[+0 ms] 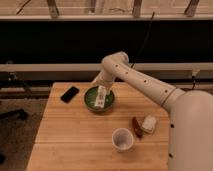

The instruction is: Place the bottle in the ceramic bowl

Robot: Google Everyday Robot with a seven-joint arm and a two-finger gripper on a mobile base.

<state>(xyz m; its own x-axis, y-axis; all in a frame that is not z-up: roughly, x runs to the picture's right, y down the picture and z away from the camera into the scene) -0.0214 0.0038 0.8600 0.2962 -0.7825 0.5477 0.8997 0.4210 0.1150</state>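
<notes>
One bottle (pixel 101 97), white and oblong with a darker label patch, standing tilted inside the bowl (pixel 89 101), lower end down near the bowl's middle, upper end up toward the gripper (pixel 102 88). Green, glossy and round, sitting toward the back of the wooden table (pixel 75 135), a little left of centre. Directly over the bowl, at the bottle's upper end, hanging from the white arm (pixel 142 85) that reaches in from the right. Cannot tell whether open, closed, or gripping the bottle, since bottle and gripper blur together in white.

Left of the bowl and apart from it, a black phone (pixel 69 94) lying flat at an angle near the table's back left corner. In front of the bowl and to the right, well apart, a white cup (pixel 122 139) upright with its pale inside showing. Just right of the cup, a dark red oblong item (pixel 136 126), and beside that, touching or nearly so, a white squarish block (pixel 149 123). At far right, the robot's bulky white body (pixel 192 135) filling the corner. Behind the table, a dark wall with a pale rail (pixel 50 68) running across.
</notes>
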